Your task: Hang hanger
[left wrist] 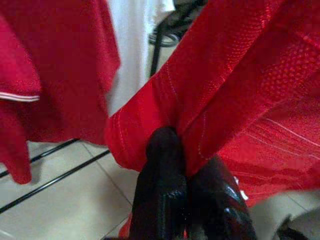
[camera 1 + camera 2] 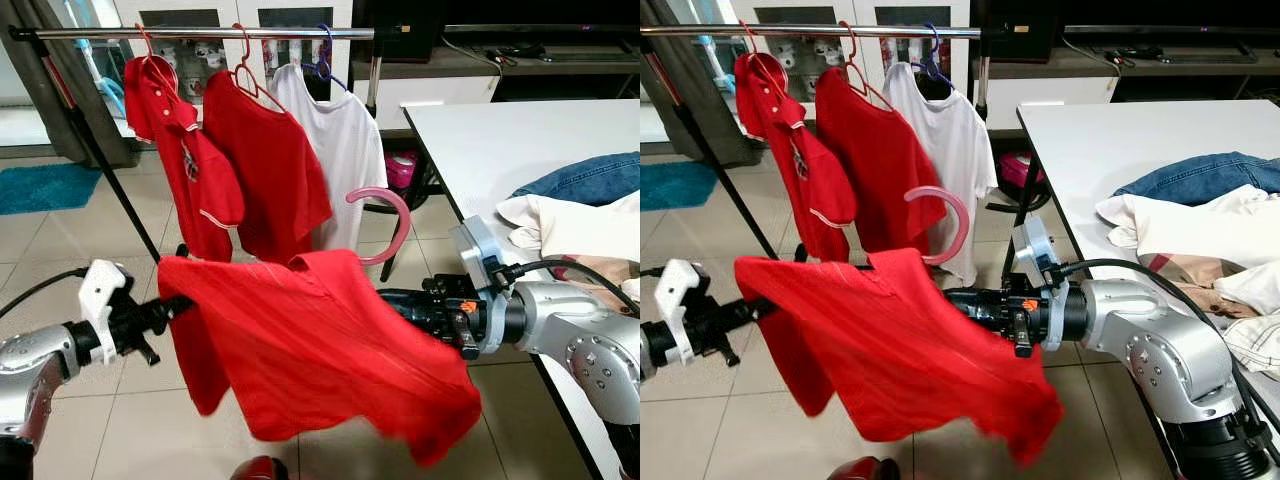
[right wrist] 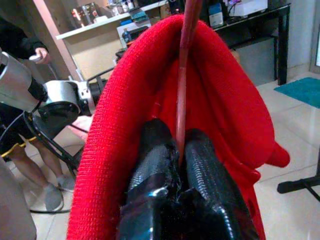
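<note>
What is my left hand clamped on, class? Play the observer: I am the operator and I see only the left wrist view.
Observer: The left hand pinches the sleeve end of a red shirt, which is stretched out between both arms.
Operator: What holds the other side?
Observer: The right hand is shut on the stem of a pink hanger inside the shirt's collar.
Operator: Is the hanger on the rail?
Observer: No. Its hook curves up above the collar, lower than the rail.
Operator: What is on the rail?
Observer: Three hung shirts: two red ones and a white one nearest the table.
</note>
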